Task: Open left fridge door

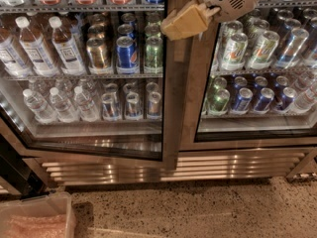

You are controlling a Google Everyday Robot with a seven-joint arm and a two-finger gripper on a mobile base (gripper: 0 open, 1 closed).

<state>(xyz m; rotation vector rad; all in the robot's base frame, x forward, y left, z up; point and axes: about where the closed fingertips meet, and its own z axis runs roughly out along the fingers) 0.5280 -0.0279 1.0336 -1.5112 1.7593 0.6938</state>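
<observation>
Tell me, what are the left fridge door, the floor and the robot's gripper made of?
The left fridge door is clear glass, since bottles and cans show through; its frame looks like brushed steel, bronze-tinted, with streaky shine. The floor seems polished speckled stone, maybe terrazzo. The gripper, by that frame near the top, looks matte tan plastic or rubber.
</observation>
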